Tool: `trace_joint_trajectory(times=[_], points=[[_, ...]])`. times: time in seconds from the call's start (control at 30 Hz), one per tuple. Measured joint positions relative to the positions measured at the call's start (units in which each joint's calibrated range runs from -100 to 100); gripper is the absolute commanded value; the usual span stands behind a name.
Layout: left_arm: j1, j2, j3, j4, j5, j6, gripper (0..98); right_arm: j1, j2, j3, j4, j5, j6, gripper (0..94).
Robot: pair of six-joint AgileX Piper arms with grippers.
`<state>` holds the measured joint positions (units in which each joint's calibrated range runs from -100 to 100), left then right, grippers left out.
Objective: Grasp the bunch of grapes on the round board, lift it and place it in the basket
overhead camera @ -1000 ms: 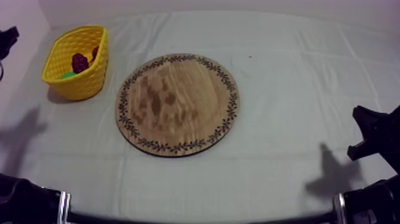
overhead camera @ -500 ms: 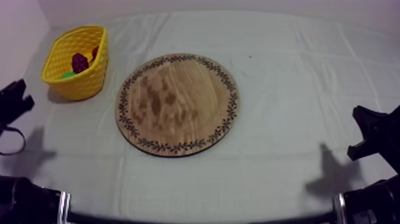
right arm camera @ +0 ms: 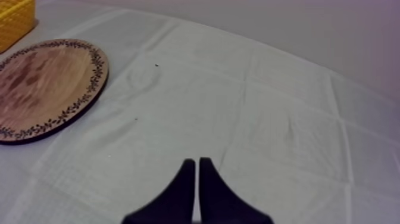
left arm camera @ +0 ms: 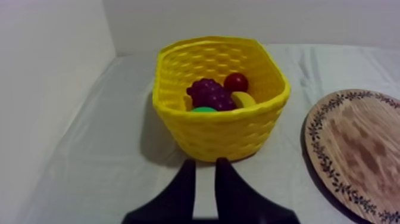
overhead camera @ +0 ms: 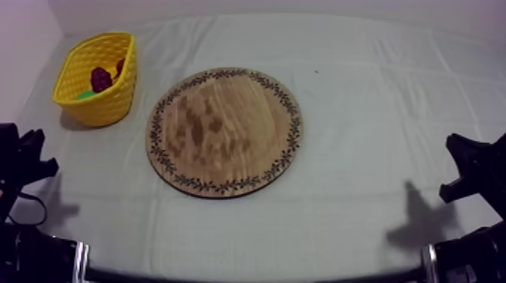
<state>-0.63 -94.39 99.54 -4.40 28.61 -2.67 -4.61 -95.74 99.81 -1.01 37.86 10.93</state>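
Observation:
The bunch of grapes (overhead camera: 101, 78) lies inside the yellow basket (overhead camera: 113, 101) at the table's far left. The round wooden board (overhead camera: 226, 132) in the middle is bare. My left gripper (overhead camera: 28, 154) hangs at the left edge, nearer than the basket. In the left wrist view the purple grapes (left arm camera: 209, 94) rest in the basket (left arm camera: 220, 134) beside a small red fruit (left arm camera: 236, 81), a banana (left arm camera: 244, 99) and a green fruit (left arm camera: 204, 109). The left gripper (left arm camera: 205, 162) stands well short of the basket wall, its fingers slightly apart and holding nothing. My right gripper (right arm camera: 196, 161) is shut over bare cloth.
The board's rim (left arm camera: 321, 149) lies close to the right of the basket. In the right wrist view the board (right arm camera: 41, 89) and a basket corner (right arm camera: 13, 18) lie at the left. My right gripper (overhead camera: 470, 169) rests at the table's right edge.
My left gripper has come down from beside the basket to the near left edge of the table. The right arm, the board and the basket have not moved.

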Motion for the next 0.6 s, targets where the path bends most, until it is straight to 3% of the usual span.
trace_joint_trajectory(times=[0.23, 0.6], points=[[-0.2, -4.8, 0.0, 1.90, 4.6, -0.9, 5.2, 0.0, 0.0, 0.0, 0.0, 0.0, 0.0, 0.4], [-0.4, -5.3, 0.3, 2.18, 4.1, 0.2, 0.2, 0.0, 0.0, 0.0, 0.0, 0.0, 0.0, 0.4]])
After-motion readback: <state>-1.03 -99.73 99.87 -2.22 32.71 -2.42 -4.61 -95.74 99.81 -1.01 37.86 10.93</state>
